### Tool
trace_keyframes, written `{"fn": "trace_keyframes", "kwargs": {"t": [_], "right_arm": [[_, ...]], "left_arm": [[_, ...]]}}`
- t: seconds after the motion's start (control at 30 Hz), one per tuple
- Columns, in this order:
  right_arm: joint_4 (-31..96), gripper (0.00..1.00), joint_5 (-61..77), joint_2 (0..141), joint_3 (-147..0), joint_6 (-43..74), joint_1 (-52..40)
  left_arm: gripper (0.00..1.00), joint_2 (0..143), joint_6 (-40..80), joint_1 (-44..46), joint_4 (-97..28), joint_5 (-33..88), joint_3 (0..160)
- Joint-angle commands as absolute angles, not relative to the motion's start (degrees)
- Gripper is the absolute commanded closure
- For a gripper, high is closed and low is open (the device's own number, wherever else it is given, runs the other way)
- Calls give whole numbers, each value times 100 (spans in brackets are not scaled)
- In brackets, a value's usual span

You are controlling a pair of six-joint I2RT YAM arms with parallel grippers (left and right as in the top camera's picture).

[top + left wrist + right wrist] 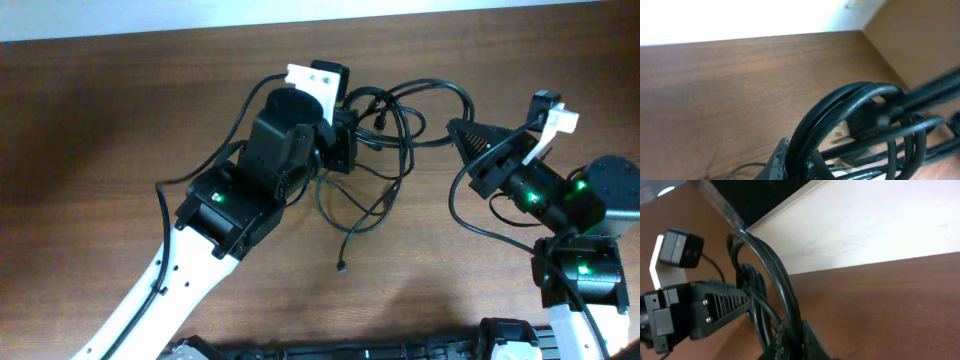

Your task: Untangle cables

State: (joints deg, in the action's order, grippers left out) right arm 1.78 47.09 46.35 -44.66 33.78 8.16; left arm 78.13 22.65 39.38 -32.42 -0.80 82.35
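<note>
From overhead, the cables hang as one loose tangle above the table, and both arms meet at it. The left gripper bites into the tangle's left edge and the right gripper pinches a loop at its right edge, each pair of fingers closed down on cord. One plug end trails free on the near side of the tangle. The right arm's own thicker wire hangs in a loop just right of the tangle and could snag a strand if that arm swings inward. In the left wrist view, the left gripper is clamped on several loops of the cables at once, which arch up from its tips. With more than one strand in the grip, I judge that pulling outward may cinch the knot tighter or drag the whole tangle along instead of freeing a cord. In the right wrist view, the right gripper is likewise closed on two or three strands of the cables. The left gripper's body stands just beyond the tangle, near enough that a careless move risks a bump, and thin cord may slip from the tips under tension.
</note>
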Motion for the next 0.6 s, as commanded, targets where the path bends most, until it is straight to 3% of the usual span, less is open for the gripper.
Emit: {"fn": "trace_keyframes", "kwargs": {"t": [0.0,0.03,0.17,0.27,0.4,0.57], "right_arm": [[132,96,4132,4574,-4523,3544,864],[134,96,4143,4574,-4523,3544,864],[134,41,4241,4574,-4523,3529,864],[132,24,4530,4574,-4523,3114,864],[128,19,4943,4574,-4523,2491,864],[132,18,5937,4574,-4523,1028,864]], "left_arm": [[100,7745,2928,3811,-3310,-884,8246],[100,7745,2928,3811,-3310,-882,8246],[100,7745,2591,3811,-3262,-882,8246],[100,7745,1802,3811,-3197,-882,8246],[100,7745,930,3811,-3192,-781,8246],[100,7745,-414,3811,-3035,438,8246]]}}
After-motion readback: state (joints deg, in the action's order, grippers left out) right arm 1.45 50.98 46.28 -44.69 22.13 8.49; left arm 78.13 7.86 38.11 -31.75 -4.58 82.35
